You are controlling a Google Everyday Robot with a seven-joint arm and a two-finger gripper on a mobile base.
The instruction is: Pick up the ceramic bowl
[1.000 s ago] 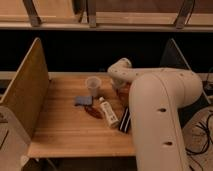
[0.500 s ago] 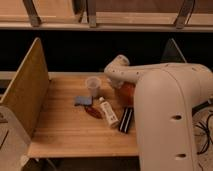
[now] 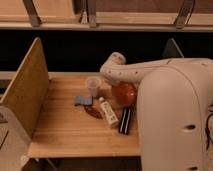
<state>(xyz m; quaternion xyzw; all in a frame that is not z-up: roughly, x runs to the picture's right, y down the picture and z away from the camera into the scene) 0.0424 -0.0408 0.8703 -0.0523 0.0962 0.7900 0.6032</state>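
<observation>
Camera view: a pale wooden table (image 3: 70,132) with an upright wooden side panel (image 3: 26,95) along its left edge, seen from above and in front, against a dark background. A bulky white robot arm (image 3: 170,110) fills the right side and reaches leftward over the back of the table. The gripper (image 3: 111,85) sits at the arm's far end, near the middle back of the table, holding the ceramic bowl just beside a pale translucent plastic cup (image 3: 93,85); whether it is spread or pressed together cannot be told. The ceramic bowl (image 3: 125,93) is round, glossy and orange-red, wider than the cup, held by the gripper above the right part of the table right under the arm, its top edge hidden by the arm's white body. In front of the cup lie a small blue-grey object (image 3: 83,101), a dark red flat utensil (image 3: 93,111), a white bottle (image 3: 108,112) lying on its side, and a narrow black object (image 3: 125,120).
</observation>
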